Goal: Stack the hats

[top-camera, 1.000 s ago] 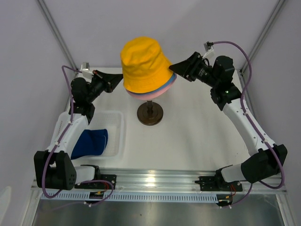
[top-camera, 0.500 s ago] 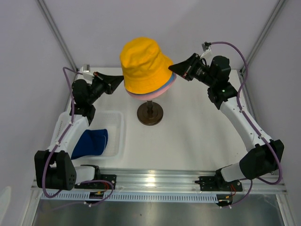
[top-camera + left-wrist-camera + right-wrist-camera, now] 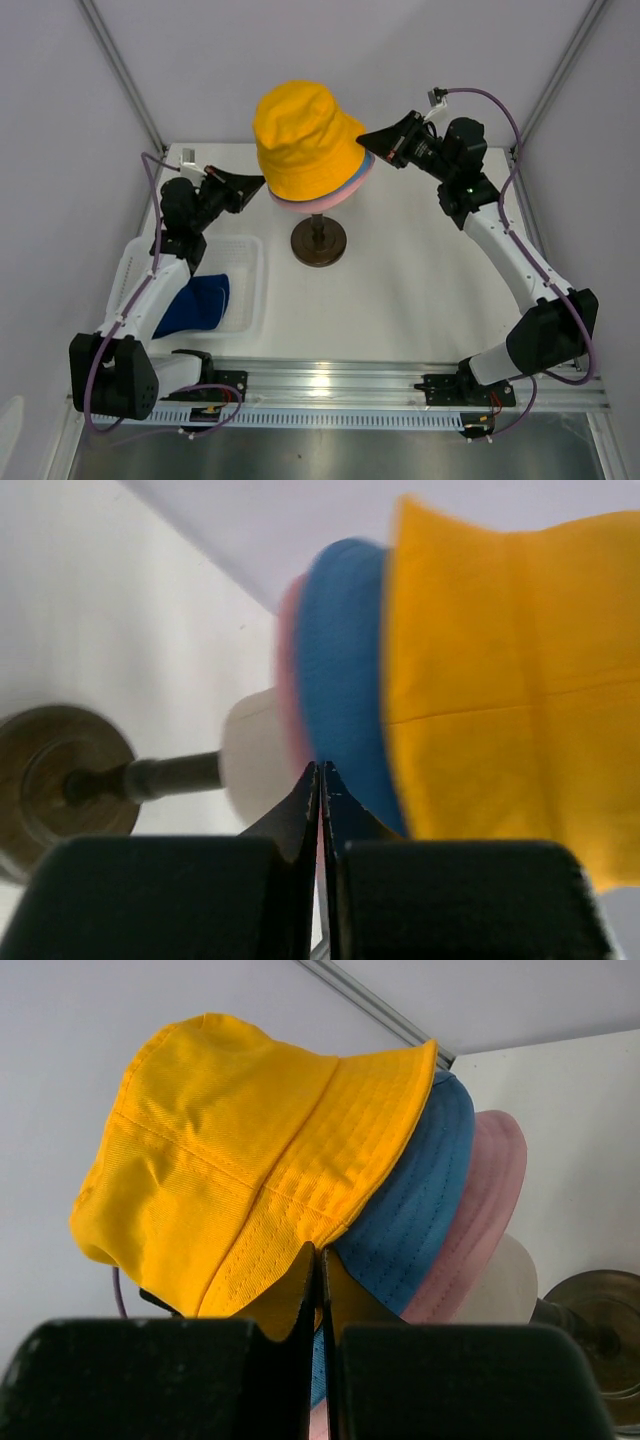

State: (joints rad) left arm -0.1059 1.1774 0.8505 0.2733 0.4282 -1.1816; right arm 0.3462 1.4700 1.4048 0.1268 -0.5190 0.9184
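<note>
Top external view: the yellow hat [image 3: 300,140] sits on top of the light blue hat [image 3: 364,170] and the pink hat [image 3: 318,203]. All three are on the beige head form [image 3: 250,755], whose dark base [image 3: 320,243] stands on the table [image 3: 420,290].
Fourth hat: the navy hat [image 3: 195,305] lies crumpled in the clear tray [image 3: 248,268] at the left, well apart from both sets of jaws and not yet stacked.
Left jaws: the left gripper [image 3: 258,181] is closed tip to tip, with no gap in its wrist view. The tips sit at the pink and blue brim edges on the stack's left side. Cannot tell whether any cloth is caught.
Right jaws: the right gripper [image 3: 364,137] is likewise closed. Its tips meet right at the lower edge of the yellow brim, with the blue brim just beside. A pinch on the cloth is likely but not confirmed.
Step in hand: my reading is seating the yellow hat, with one arm at each side of the brim.
Next move: probably opening both grippers, then closing them again. A lopsided pull could drag the hats beneath or rock the stand. After that, let go and fetch the navy hat.
Progress: three of four on.
</note>
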